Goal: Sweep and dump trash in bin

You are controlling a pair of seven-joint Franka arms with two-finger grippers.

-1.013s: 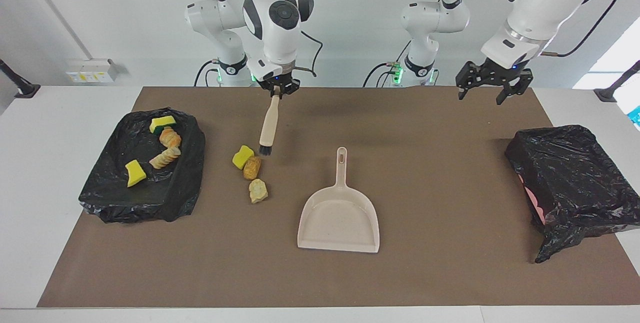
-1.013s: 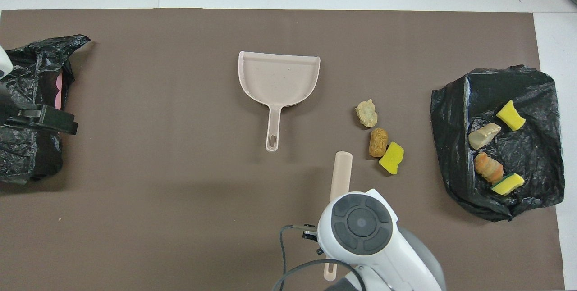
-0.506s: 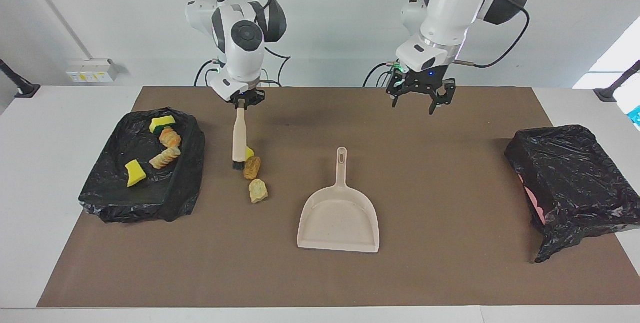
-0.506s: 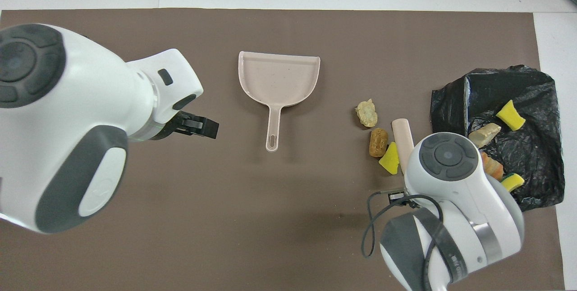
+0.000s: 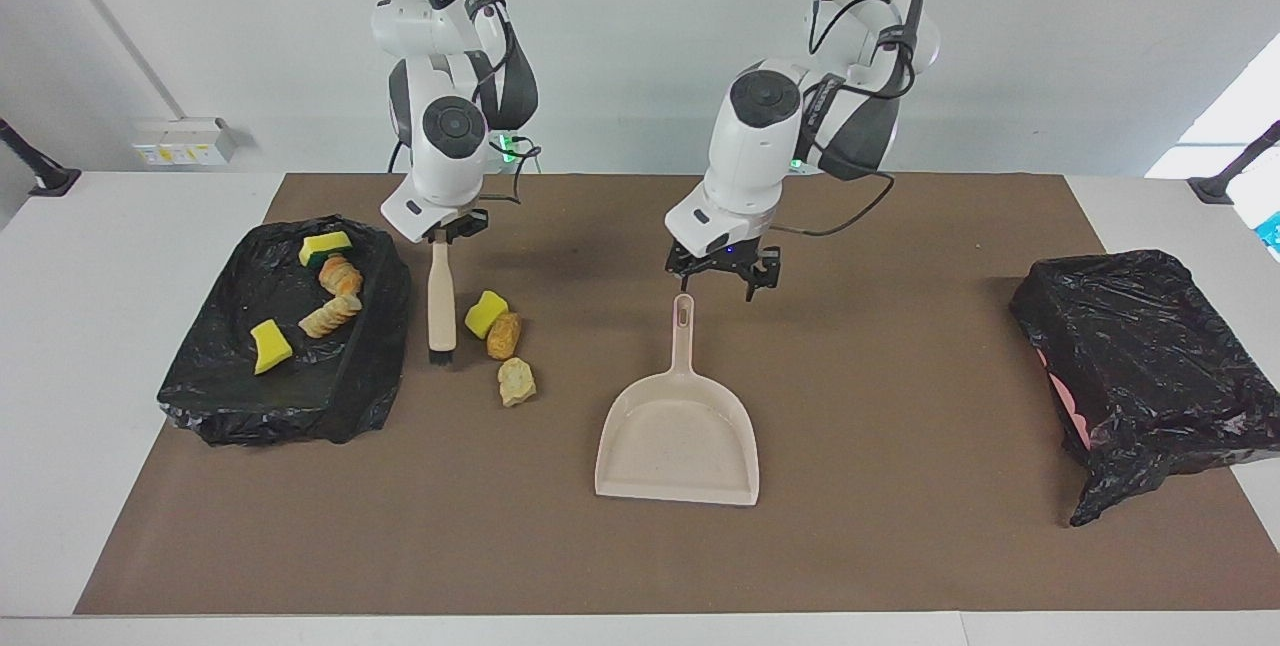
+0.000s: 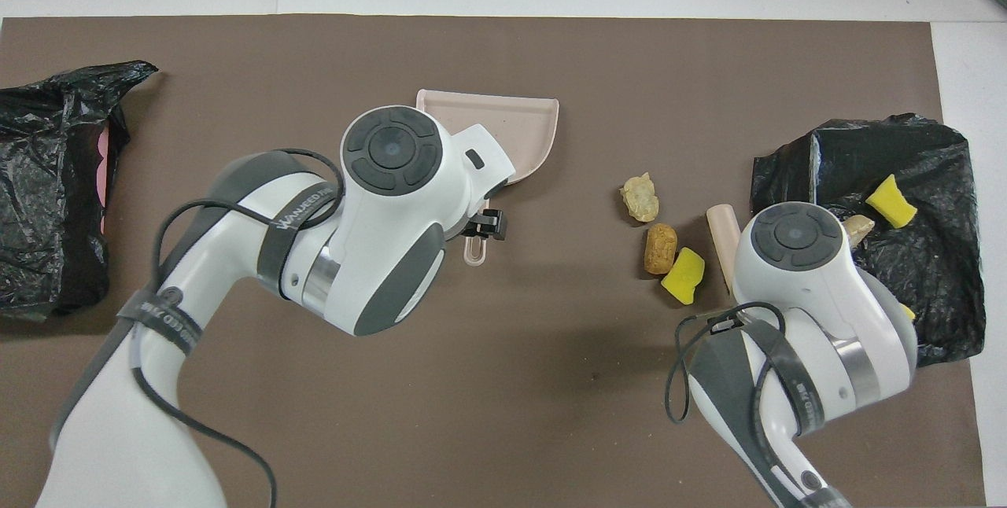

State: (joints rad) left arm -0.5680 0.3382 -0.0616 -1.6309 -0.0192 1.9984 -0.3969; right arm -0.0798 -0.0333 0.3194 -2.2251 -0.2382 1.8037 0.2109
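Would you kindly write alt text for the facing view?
The right gripper holds a brush upright beside three trash pieces, while the open left gripper hovers over the dustpan handle. Black-bagged bins sit at both table ends.

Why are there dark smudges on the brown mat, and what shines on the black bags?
Facing view: soft arm shadows lie on the mat under the left pincer; lamp glare glints on the black bag. Overhead view: a blurred arm shadow crosses the mat's near part.

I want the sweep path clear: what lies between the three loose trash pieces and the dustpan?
Nothing: bare brown mat separates the loose trash pieces from the dustpan, as the facing view shows.
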